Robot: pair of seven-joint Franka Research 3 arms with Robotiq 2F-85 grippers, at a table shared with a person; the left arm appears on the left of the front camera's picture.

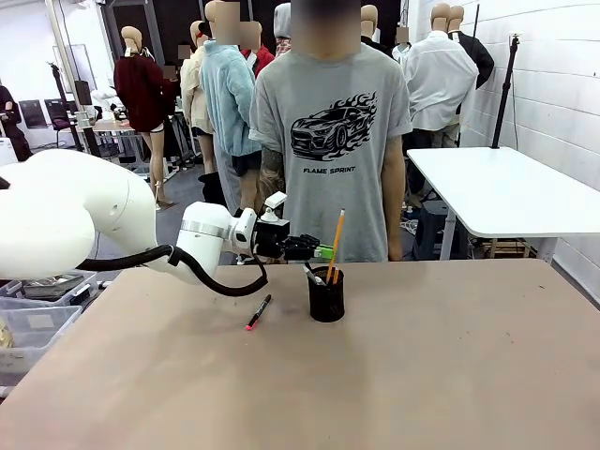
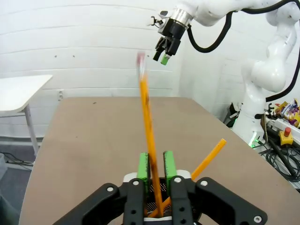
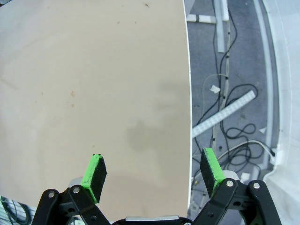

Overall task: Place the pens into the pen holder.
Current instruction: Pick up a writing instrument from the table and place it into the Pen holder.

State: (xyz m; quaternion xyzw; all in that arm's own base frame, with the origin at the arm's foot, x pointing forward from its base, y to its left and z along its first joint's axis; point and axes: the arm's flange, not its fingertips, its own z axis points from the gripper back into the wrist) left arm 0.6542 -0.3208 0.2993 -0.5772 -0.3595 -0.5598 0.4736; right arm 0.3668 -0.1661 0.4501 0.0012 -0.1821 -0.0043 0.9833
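The black mesh pen holder stands mid-table. A yellow-orange pencil rises almost upright out of it. My left gripper hovers just over the cup's rim. In the left wrist view that pencil passes between the green pads with a little slack and its top is blurred. My left gripper is open by a narrow gap. A second orange stick leans out of the cup. A pale pen pokes out too. The black pen with a red-pink end lies on the table left of the cup. My right gripper hangs open and empty high over the table's edge, and appears far off as the right gripper.
A person in a grey T-shirt stands at the far side behind the cup. A white table is at the back right. Plastic bins sit at the left. Cables lie on the floor past the table edge.
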